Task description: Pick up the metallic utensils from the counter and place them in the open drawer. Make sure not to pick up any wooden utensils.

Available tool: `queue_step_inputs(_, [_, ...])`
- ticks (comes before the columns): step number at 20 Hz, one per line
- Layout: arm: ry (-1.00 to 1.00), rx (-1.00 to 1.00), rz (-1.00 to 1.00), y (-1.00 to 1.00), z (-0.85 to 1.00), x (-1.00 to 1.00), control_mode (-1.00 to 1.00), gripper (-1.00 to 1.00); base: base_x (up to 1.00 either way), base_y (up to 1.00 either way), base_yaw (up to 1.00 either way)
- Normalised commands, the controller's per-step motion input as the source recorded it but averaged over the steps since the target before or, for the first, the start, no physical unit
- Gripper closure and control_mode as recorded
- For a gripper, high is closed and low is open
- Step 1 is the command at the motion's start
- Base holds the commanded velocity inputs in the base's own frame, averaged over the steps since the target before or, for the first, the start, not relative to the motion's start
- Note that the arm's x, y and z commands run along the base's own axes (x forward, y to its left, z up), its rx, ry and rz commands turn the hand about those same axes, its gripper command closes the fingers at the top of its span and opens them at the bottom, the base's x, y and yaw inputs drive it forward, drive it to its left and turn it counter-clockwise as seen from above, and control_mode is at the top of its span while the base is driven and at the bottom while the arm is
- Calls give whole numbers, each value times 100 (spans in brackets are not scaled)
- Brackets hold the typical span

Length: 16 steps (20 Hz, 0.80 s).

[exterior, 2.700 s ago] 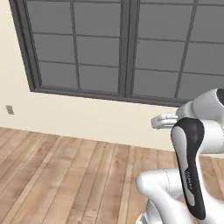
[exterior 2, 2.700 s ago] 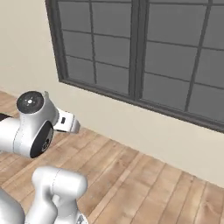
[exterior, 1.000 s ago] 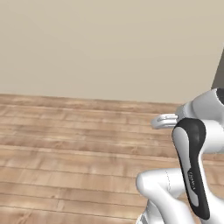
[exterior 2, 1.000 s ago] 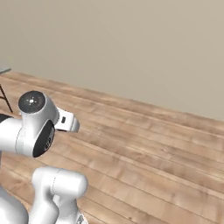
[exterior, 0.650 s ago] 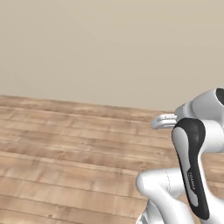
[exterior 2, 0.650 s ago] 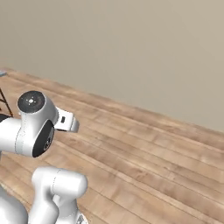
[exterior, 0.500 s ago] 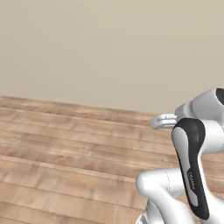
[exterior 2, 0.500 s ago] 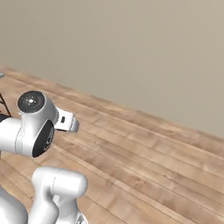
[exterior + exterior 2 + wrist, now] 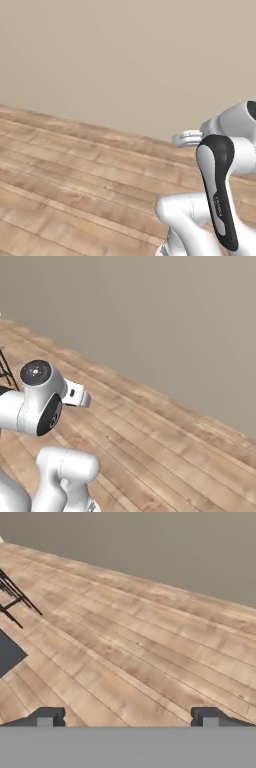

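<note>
- A plain beige wall (image 9: 125,60) takes up the upper part of both base views and runs along the top of the hand view; it meets the floor in a straight line.
- The wooden plank floor (image 9: 165,456) spreads below the wall in all three views, its boards running slantwise across the pictures.
- The white arm (image 9: 220,200) with its dark joint cover rises at the lower right of the left base view; in the right base view it stands at the lower left, where a round dark-capped joint faces the camera.
- The hand view shows thin black legs (image 9: 15,599), perhaps of a stool or chair, at its left edge, and a dark flat patch (image 9: 7,654) just below them whose nature I cannot tell. The right base view catches a thin black leg at its far left edge.
- The gripper (image 9: 125,717) shows in the hand view as two dark finger tips (image 9: 47,716) standing wide apart, released, with nothing between them.
- Where the metallic utensils, the counter and the drawer lie cannot be told from these pictures.
</note>
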Motion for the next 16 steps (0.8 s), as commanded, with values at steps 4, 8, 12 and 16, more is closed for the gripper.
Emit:
queue_step_inputs(4, [0,0,0,0,0,0,100,-100,100,-47,45])
queue_step_inputs(8, [0,0,0,0,0,0,100,-100,100,-46,45])
queue_step_inputs(12, [0,0,0,0,0,0,100,-100,100,-39,42])
queue_step_inputs(16, [0,0,0,0,0,0,100,-100,100,-50,42])
